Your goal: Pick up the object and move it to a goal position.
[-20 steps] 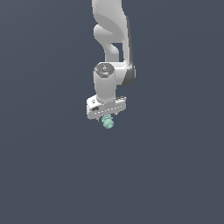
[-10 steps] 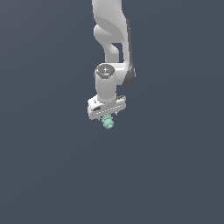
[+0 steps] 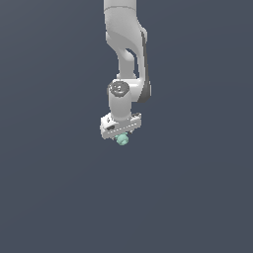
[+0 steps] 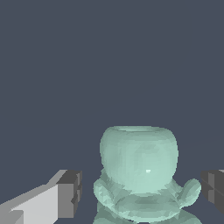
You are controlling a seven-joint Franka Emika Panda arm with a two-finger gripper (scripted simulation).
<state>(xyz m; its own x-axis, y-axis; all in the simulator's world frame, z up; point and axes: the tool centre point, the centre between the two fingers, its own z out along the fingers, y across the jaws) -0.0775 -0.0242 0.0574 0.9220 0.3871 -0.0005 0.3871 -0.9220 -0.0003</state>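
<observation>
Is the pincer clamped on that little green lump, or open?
Open: in the wrist view the pincer has gaps between each dark fingertip and the mint-green lump.

Exterior view: distant, facing the arm (image 3: 126, 64) head-on against plain grey. Wrist view: close, looking along the tool (image 4: 140, 188). Shared: tool (image 3: 121, 137) and the object (image 3: 122, 140) (image 4: 139, 170).

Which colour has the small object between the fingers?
Pale mint green all over, with no pattern. The object shows best in the wrist view.
</observation>
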